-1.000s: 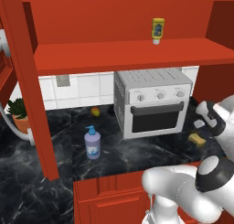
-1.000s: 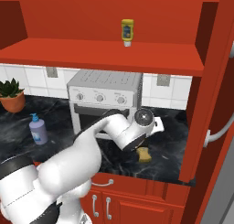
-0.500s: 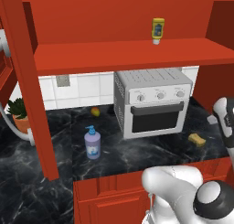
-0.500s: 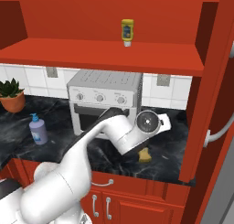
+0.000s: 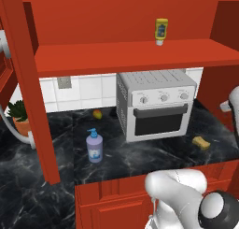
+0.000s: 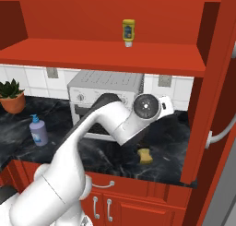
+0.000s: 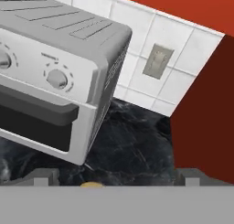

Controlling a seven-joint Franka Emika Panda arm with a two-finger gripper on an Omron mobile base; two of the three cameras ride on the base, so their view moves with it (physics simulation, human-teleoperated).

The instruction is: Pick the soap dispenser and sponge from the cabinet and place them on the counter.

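The two-finger gripper [image 7: 116, 181] stands fully open and empty, its tips spread wide well up and away from the small yellow-tan sponge [image 6: 145, 156]. The sponge lies on the black marble-look counter [image 6: 175, 146], right of the silver toaster oven [image 5: 156, 104]. The lavender soap dispenser with blue pump [image 5: 94, 146] stands left of that oven. Both task items appear delivered, so the empty hand suits a release.

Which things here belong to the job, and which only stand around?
Job: soap dispenser, sponge, both on the counter; cabinet; open gripper.
Around: yellow squeeze bottle, toaster oven, potted plant, small fruit.
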